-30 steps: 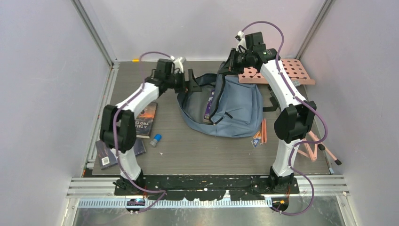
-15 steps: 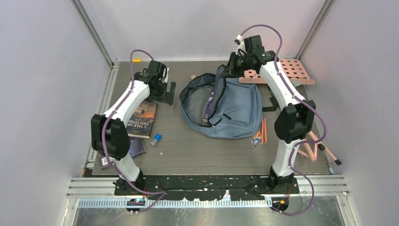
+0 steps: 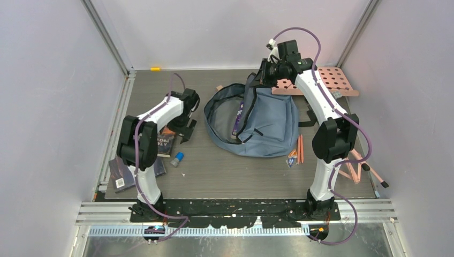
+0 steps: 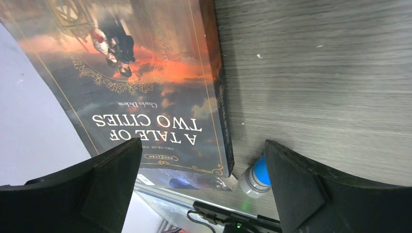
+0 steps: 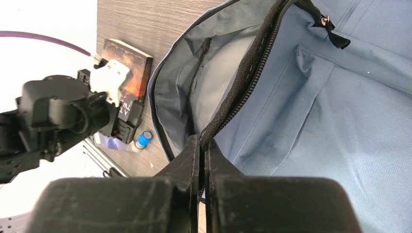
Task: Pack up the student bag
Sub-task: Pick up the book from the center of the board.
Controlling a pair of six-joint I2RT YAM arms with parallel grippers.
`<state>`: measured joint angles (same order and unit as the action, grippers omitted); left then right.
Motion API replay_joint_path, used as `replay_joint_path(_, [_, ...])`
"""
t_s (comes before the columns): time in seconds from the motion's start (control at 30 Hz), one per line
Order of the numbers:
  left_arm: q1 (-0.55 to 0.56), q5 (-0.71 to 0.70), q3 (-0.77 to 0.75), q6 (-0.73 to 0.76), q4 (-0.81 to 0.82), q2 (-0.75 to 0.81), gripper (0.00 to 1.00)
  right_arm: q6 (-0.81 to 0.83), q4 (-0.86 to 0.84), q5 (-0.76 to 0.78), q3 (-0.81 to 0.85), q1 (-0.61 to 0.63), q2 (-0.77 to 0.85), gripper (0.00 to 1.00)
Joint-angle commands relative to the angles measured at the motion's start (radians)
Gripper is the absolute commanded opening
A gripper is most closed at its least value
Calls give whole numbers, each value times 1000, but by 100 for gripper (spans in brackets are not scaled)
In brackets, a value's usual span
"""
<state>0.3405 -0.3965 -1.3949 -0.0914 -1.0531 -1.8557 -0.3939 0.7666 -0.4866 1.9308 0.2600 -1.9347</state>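
Note:
The student bag lies mid-table, grey-blue, its main zipper open, with a purple book inside. My right gripper is shut on the bag's zipper edge at the far rim and holds the opening up; the right wrist view shows the jaws pinching the black zipper tape, with the bag's lining beyond. My left gripper is open and empty, just above the right edge of the book "A Tale of Two Cities". The left wrist view shows that book between the spread fingers.
A small blue-capped bottle stands beside the book's near corner, also in the left wrist view. A second dark book lies near the left front edge. Orange pencils lie right of the bag. A pink pegboard sits at the far right.
My left arm has left the bag's left rim and swung back toward the near left, down over the book. The right gripper has kept its hold on the zipper edge.

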Motion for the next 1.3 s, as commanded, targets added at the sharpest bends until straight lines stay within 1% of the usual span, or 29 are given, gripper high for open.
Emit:
replay_joint_path(0.0, [2,-76,28,36,9,-42,100,9,-68,-16,9,1,42,0])
replay_joint_path(0.1, [-1,-103,51,48,23,-78,100,7,-68,-17,10,-1,42,1])
replay_joint_path(0.5, [-40,-98,98,58,96,-122,99,0,-73,-18,11,-5,45,1])
replay_joint_path(0.57, [-46,-93,101,71,105,-128,90,0,-73,-18,10,-6,45,1])
replay_joint_path(0.63, [-47,-91,103,82,111,-130,72,0,-73,-18,10,-7,44,1])
replay_joint_path(0.7, [-47,-93,102,87,115,-126,50,-2,-73,-17,8,-7,45,1])
replay_joint_path(0.77, [-47,-93,102,87,118,-112,33,-3,-73,-17,9,-8,45,0])
replay_joint_path(0.87, [-47,-90,100,106,128,-77,15,-3,-73,-15,11,-9,44,1])
replay_joint_path(1.0, [-47,-86,78,120,122,-23,1,-4,-72,-15,17,-8,41,0])
replay_joint_path(1.03, [-47,-81,59,119,105,-10,0,-5,-72,-15,19,-8,40,1])
replay_joint_path(1.13, [-47,-25,-43,98,29,28,0,-8,-72,-12,28,-8,37,1])
replay_joint_path(1.27, [-47,169,-231,7,-76,68,0,-7,-63,-7,40,-10,32,1])
